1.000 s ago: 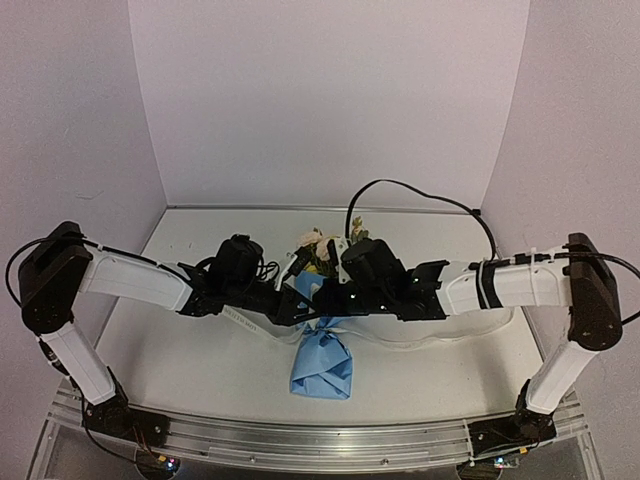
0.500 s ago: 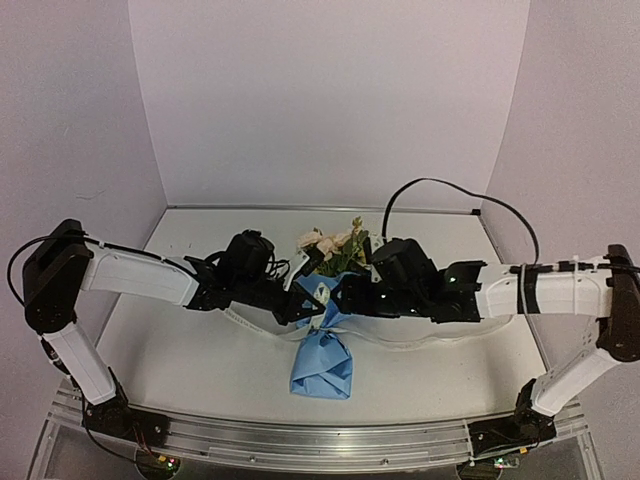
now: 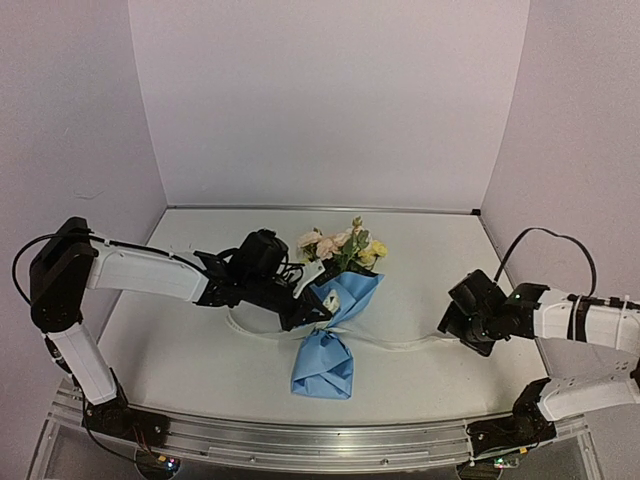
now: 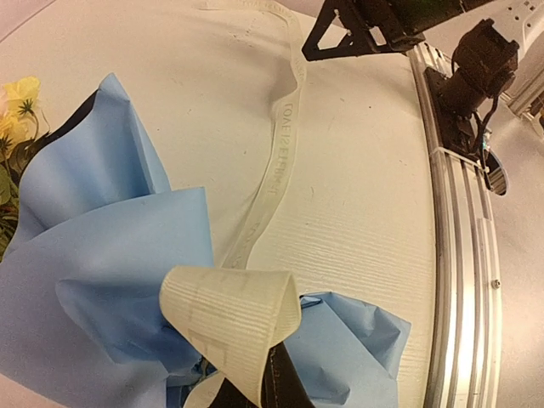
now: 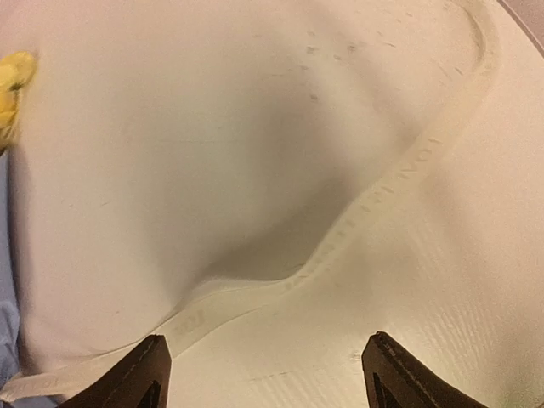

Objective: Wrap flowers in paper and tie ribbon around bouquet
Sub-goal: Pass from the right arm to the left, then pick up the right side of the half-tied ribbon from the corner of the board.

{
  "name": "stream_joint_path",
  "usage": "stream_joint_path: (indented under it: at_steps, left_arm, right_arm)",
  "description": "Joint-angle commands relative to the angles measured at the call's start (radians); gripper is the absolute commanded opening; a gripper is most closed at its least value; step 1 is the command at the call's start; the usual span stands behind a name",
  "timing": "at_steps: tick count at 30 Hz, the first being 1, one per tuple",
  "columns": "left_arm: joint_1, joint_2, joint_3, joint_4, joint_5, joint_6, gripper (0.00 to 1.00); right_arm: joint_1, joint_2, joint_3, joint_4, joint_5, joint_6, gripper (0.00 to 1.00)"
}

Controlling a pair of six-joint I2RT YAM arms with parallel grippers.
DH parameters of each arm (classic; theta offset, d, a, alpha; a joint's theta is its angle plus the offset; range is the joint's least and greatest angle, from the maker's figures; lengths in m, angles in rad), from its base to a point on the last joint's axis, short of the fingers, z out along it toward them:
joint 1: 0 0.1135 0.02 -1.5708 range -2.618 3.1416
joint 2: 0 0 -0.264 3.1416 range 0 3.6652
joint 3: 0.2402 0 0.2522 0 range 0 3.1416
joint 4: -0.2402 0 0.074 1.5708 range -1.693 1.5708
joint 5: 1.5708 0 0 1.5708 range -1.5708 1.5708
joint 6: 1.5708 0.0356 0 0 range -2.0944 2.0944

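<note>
Right gripper (image 3: 450, 322) let go of cream-white lettered ribbon (image 4: 276, 161), pulled back right, jaws apart over loose tail on white desk (image 3: 180, 360). Left gripper (image 3: 312, 305) clamped on ribbon loop at neck of light blue paper-cone bouquet (image 3: 325, 355), lying mid-desk. Knot looks uncinched; right likely must regrasp tail.

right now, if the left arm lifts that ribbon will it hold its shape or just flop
Probably flops: the ribbon lies in loose waves across the table and curls into a soft loop at the left gripper. Likely very light, so the free length should drag along.
</note>
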Motion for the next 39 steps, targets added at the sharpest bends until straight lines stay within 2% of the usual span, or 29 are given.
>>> stream_joint_path:
  at_steps: [1,5,10,20,21,23,26,30,34,39]
  left_arm:
    - [-0.015,0.001,0.037,-0.016,-0.021,0.099,0.02]
    - [-0.024,0.000,0.040,-0.016,-0.031,0.145,0.03]
    - [-0.035,0.004,0.052,-0.060,-0.048,0.195,0.03]
    - [-0.038,0.012,0.077,-0.093,-0.064,0.245,0.04]
    - [-0.039,0.012,0.079,-0.095,-0.065,0.249,0.04]
    - [-0.040,0.012,0.078,-0.098,-0.066,0.256,0.04]
    - [-0.040,0.012,0.077,-0.098,-0.065,0.268,0.04]
    - [-0.040,0.016,0.081,-0.104,-0.056,0.289,0.04]
    - [-0.043,0.015,0.082,-0.101,-0.054,0.323,0.04]
    - [-0.055,0.055,0.125,-0.129,-0.047,0.383,0.05]
  right_arm:
    - [-0.112,0.007,-0.012,-0.046,-0.038,0.048,0.80]
    - [-0.202,0.081,-0.004,-0.017,-0.078,0.031,0.78]
    - [-0.290,0.189,0.016,0.049,-0.129,0.006,0.70]
    - [-0.344,0.335,0.067,0.089,-0.098,-0.022,0.52]
    - [-0.347,0.341,0.071,0.090,-0.091,-0.027,0.49]
    - [-0.348,0.351,0.084,0.091,-0.085,-0.041,0.36]
    - [-0.348,0.360,0.118,0.080,-0.091,-0.072,0.01]
    - [-0.287,0.291,0.175,0.026,-0.070,-0.098,0.00]
    - [-0.187,0.214,0.267,-0.002,-0.114,-0.093,0.00]
    - [-0.108,0.266,0.463,-0.021,-0.202,-0.110,0.00]
